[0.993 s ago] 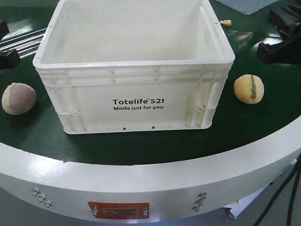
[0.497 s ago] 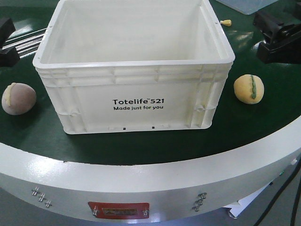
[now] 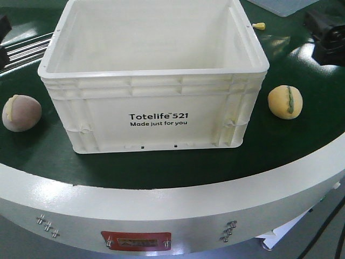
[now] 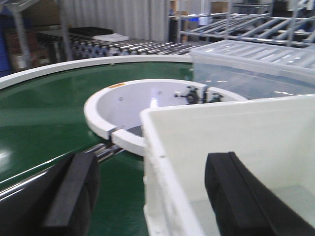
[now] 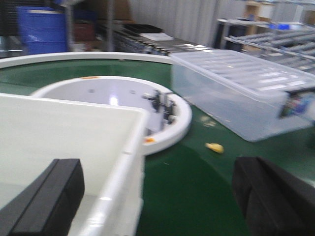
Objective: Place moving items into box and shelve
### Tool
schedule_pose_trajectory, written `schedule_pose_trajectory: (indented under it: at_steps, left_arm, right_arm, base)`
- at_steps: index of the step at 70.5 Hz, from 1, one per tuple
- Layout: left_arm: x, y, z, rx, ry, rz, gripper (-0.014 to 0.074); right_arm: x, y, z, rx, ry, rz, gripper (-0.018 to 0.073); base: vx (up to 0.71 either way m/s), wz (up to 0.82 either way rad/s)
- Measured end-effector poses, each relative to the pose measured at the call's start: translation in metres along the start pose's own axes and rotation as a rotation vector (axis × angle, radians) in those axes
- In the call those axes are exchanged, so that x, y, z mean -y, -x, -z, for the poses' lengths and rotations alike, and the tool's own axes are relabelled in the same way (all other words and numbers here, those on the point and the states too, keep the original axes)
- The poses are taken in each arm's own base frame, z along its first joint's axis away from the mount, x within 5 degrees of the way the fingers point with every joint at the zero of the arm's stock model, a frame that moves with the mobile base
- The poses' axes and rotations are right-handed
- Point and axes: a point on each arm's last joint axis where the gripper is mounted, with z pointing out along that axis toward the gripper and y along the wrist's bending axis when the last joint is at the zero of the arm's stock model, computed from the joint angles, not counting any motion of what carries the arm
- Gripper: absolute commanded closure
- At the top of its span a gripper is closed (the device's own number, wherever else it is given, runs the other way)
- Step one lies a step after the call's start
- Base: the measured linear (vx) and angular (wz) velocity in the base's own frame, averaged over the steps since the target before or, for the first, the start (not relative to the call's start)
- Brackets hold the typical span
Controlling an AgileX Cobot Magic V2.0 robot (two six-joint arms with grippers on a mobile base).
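The white box [image 3: 156, 116] with black "Totelife 521" print stands open-topped in the middle of the green belt. One mauve-pink moving item [image 3: 21, 112] lies on the belt to its left. A yellow one with a green stripe [image 3: 285, 101] lies to its right. My left gripper [image 4: 155, 196] is open, its black fingers [image 4: 74, 196] in the air left of the box. My right gripper [image 5: 160, 196] is open too, in the air right of the box. Neither holds anything. From the front, only dark parts of the arms show at the top corners.
A clear lidded plastic bin [image 5: 236, 93] sits on the belt behind the box, at the right. The white inner hub [image 4: 123, 103] lies beyond the box. A small yellow scrap [image 5: 214, 147] lies near it. Metal rollers [image 3: 27, 51] run at the left; the white outer rim [image 3: 161, 199] is in front.
Both grippers have drawn back toward the top corners of the front view, the left almost out of frame. The box and both items have stayed where they were.
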Motion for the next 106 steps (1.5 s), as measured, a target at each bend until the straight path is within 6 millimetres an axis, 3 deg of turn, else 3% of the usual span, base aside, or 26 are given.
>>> schedule_pose_trajectory:
  at_steps: [11,28,40,53,65,75,92,106]
  left_arm:
    - [-0.018,0.0,0.01,-0.039,0.093,0.009,0.002]
    - [-0.027,-0.001,0.008,-0.095,0.138,0.017,0.002]
    - [-0.028,0.015,-0.003,-0.073,0.137,0.015,0.002]
    - [-0.028,0.02,-0.007,-0.064,0.136,0.015,0.002]
    - [-0.028,0.02,-0.007,-0.067,0.136,0.015,0.002]
    - [-0.028,0.02,-0.007,-0.072,0.136,0.015,0.002]
    - [-0.028,0.019,-0.007,-0.074,0.136,0.015,0.002]
    - [-0.028,0.017,-0.007,-0.098,0.136,0.017,0.002]
  right_arm:
    - [0.022,-0.007,0.003,-0.064,-0.103,-0.022,-0.0025]
    - [0.025,-0.005,-0.001,-0.154,-0.1,-0.034,-0.0019]
    - [0.029,0.011,-0.03,-0.245,-0.085,-0.064,-0.0019]
    - [0.034,0.016,-0.078,-0.34,-0.065,-0.119,-0.0019]
    - [0.036,-0.01,-0.123,-0.475,-0.049,-0.157,-0.0019]
    - [0.036,-0.039,-0.148,-0.569,-0.048,-0.177,-0.0019]
    - [0.036,-0.088,-0.178,-0.71,-0.045,-0.192,-0.0019]
    - [0.036,-0.114,-0.19,-0.783,-0.045,-0.178,-0.0019]
  base:
    - [0.0,0.0]
    - [0.0,0.0]
    - [0.0,0.0]
    - [0.0,0.0]
    - [0.0,0.0]
    - [0.0,0.0]
    - [0.0,0.0]
    - [0.0,0.0]
